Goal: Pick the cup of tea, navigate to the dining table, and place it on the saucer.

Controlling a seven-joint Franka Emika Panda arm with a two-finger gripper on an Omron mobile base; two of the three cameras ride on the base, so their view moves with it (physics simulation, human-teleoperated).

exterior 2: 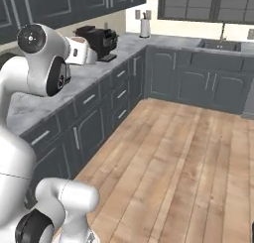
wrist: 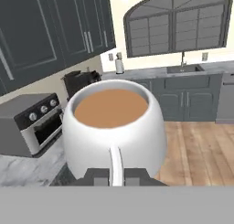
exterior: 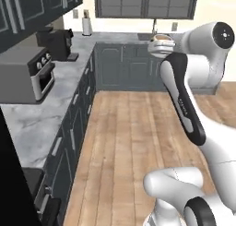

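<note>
My claw (wrist: 117,176) grips the cup of tea (wrist: 113,129) by its handle, dead ahead at twelve o'clock, lifted clear above the floor. The tea sits near the brim, so I should drive gently, keeping it level.

No readable text, labels, brand names or nos. anywhere. Faint grey lettering runs along the dark panel of the white robot arm's forearm (exterior: 185,105) in left base view, too small & blurred to make out. Round knobs on the grey toaster oven (wrist: 36,122) carry no legible marks. White teacup w/ brown tea (wrist: 113,127) shows no print on its visible side.
</note>
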